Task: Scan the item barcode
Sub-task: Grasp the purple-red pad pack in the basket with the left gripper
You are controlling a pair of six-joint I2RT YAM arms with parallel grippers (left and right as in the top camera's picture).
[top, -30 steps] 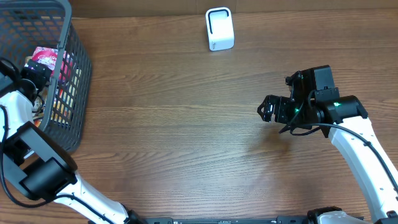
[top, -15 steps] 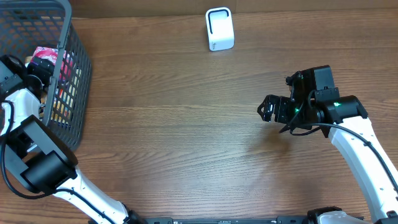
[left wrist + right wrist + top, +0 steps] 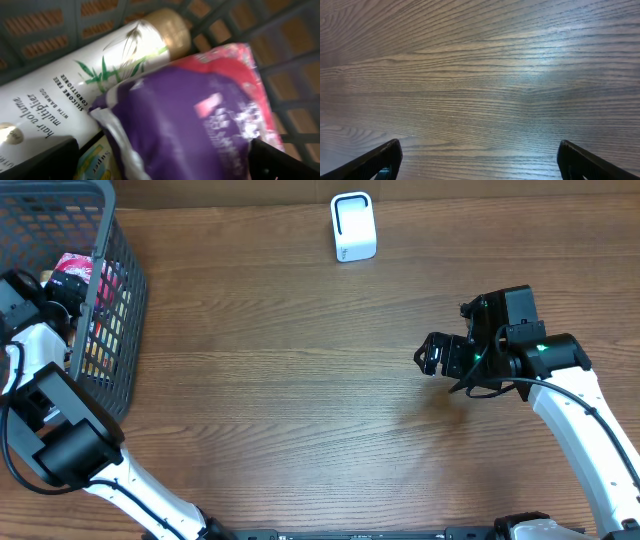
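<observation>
Hovering our left tool [image 3: 165,162] wide open and empty over the pouch [image 3: 190,125], we judge it soft, light and slippery, best pinched across an edge.

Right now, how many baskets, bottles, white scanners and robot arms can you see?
Basket: 1
Bottle: 1
White scanner: 1
Robot arms: 2, the left arm and the right arm
Total: 5
</observation>
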